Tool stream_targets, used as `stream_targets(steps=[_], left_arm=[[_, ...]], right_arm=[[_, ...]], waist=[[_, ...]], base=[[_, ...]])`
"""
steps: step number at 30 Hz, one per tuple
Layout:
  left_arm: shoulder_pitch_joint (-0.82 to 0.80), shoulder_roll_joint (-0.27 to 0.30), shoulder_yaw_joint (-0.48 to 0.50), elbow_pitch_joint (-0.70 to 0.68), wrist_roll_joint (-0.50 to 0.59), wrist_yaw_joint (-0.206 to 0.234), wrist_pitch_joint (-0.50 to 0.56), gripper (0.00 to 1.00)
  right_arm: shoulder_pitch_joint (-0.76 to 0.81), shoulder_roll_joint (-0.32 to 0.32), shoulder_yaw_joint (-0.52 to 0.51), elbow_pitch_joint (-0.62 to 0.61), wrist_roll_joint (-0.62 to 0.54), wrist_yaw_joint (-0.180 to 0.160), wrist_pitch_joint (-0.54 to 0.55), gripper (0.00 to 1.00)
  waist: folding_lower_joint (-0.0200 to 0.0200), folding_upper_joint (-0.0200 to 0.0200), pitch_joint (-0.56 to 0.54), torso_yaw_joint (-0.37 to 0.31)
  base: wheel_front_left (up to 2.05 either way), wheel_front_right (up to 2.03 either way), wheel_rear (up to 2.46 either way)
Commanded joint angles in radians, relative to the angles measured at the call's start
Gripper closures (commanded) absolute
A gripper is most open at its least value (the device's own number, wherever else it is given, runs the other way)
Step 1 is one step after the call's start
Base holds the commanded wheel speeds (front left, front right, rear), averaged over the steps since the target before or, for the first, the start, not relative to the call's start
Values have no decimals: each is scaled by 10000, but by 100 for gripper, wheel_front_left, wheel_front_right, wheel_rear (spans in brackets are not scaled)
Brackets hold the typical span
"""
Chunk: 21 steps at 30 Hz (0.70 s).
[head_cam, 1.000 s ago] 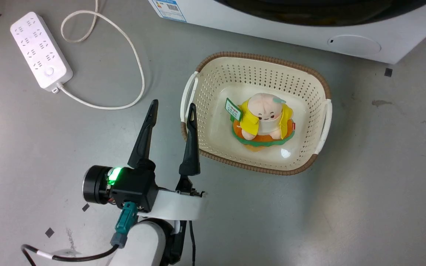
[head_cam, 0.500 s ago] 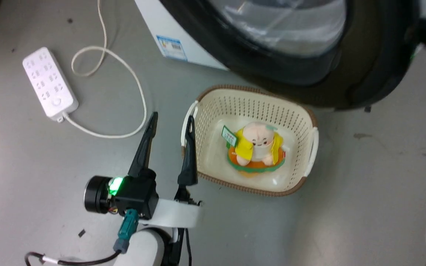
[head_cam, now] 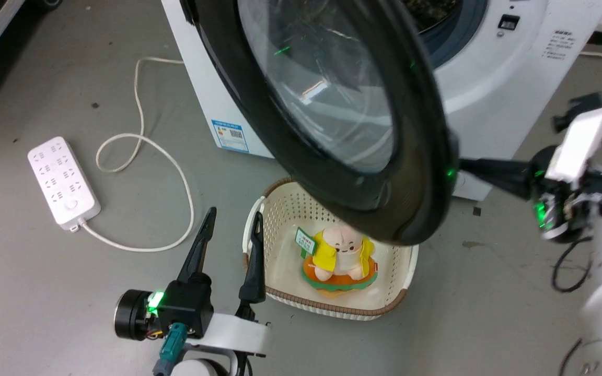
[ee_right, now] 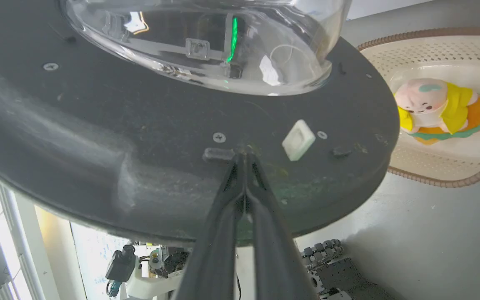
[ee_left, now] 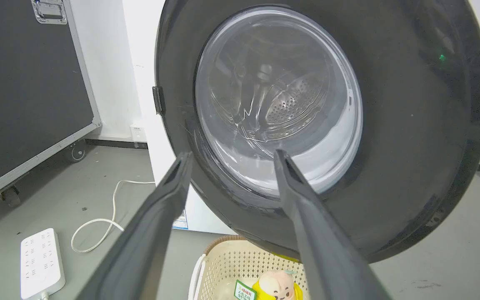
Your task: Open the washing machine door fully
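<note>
The washing machine door (head_cam: 421, 156), a glossy black ring around a bulging glass bowl, stands swung out from the white washing machine (head_cam: 489, 104), hanging over the basket. My right gripper (head_cam: 463, 166) reaches in from the right, shut with nothing held. In the right wrist view its tips (ee_right: 244, 155) touch the door's (ee_right: 98, 116) black inner face just below the glass. My left gripper (head_cam: 234, 212) is open well above the floor, beside the basket's left rim. In the left wrist view it (ee_left: 232, 154) points at the door's (ee_left: 411, 125) outer face from a distance.
A cream perforated basket (head_cam: 280, 219) holding a plush toy (head_cam: 338, 250) sits on the floor beneath the door. A white power strip (head_cam: 63, 183) and its looped cable (head_cam: 139, 146) lie at left. A black wheeled case (ee_left: 27, 83) stands further left.
The head camera has tilted up from the floor, bringing the swung-out door and the right arm into view. The left gripper stays open beside the basket.
</note>
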<state>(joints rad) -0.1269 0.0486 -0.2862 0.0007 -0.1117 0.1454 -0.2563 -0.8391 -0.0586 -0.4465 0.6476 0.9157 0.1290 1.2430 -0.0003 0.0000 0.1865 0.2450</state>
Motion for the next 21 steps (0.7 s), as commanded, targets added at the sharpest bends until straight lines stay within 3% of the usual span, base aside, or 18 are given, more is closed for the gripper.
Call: stream_targets(steps=[1, 14, 21], left_arm=[[123, 16, 33, 60, 7, -59, -55, 0], [523, 16, 84, 486, -386, -293, -55, 0], [672, 16, 89, 587, -460, -289, -55, 0]], right_arm=[[356, 81, 402, 88, 467, 17, -154, 100], [2319, 82, 5417, -680, 4608, 17, -1944, 100], [2684, 83, 6573, -889, 5227, 17, -2836, 100]], waist=[[3, 0, -153, -64], [3, 0, -307, 30], [3, 0, -422, 144]], base=[[0, 0, 0], [0, 0, 0], [0, 0, 0]])
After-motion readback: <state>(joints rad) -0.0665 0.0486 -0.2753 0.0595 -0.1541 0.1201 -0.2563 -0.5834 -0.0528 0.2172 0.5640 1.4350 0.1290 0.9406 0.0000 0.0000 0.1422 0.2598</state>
